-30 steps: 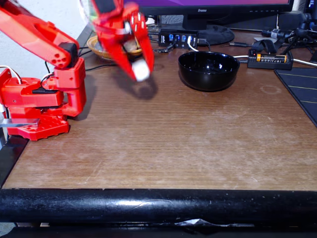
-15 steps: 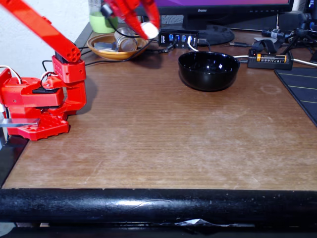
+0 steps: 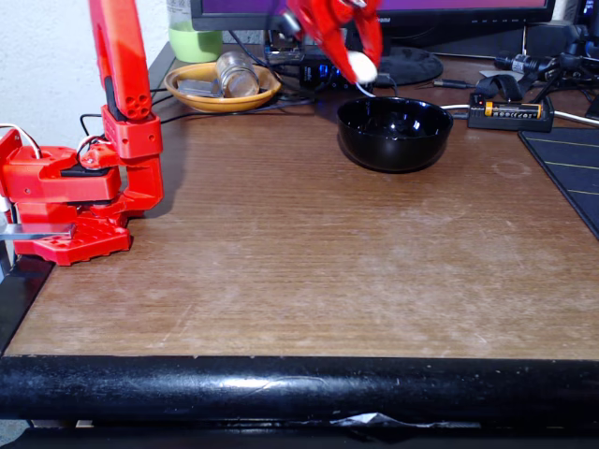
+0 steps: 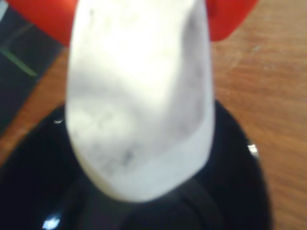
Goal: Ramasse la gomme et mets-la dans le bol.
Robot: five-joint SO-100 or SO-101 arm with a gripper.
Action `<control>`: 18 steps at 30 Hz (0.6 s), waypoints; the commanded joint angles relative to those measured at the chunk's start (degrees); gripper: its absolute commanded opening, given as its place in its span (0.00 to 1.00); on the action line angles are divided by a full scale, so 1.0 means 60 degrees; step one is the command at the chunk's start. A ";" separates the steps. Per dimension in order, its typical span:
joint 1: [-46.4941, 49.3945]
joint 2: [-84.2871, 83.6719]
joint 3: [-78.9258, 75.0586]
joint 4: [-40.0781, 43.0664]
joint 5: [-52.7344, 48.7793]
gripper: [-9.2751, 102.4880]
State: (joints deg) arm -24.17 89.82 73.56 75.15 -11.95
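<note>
Since the earlier frames we see the eraser (image 3: 361, 67) carried rightward from near the orange dish (image 3: 221, 87) to just above the back-left rim of the black bowl (image 3: 394, 134). We find it raised off the table, pinched at the tip of the red gripper (image 3: 358, 64), whose fingers are closed down to the eraser's width and hold nothing else. In the wrist view the eraser (image 4: 139, 100) looms large and blurred, off-white with grey smudges, red fingers (image 4: 43, 19) showing behind its top, and the bowl (image 4: 29, 187) sits dark right beneath it.

Outward from the bowl in the fixed view: the dish lies well to its left, holding a glass jar on its side (image 3: 236, 73). A black holder with a yellow battery (image 3: 512, 110) sits just right of the bowl. The arm's red base (image 3: 70, 201) stands far left of the bowl, on the wooden table (image 3: 309, 262). A monitor stand (image 3: 407, 61) sits behind the bowl.
</note>
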 commanded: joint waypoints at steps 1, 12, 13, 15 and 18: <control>0.0190 -0.0762 -0.1831 -0.0176 0.0117 0.03; -0.0483 -0.2725 -0.4995 0.0146 0.0249 0.03; -0.0513 -0.2798 -0.5010 0.0161 0.0264 0.03; -0.0527 -0.2944 -0.4937 0.0176 0.0249 0.03; -0.0469 -0.3018 -0.4570 -0.0059 0.0220 0.03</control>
State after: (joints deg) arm -26.98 69.87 48.96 76.11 -10.72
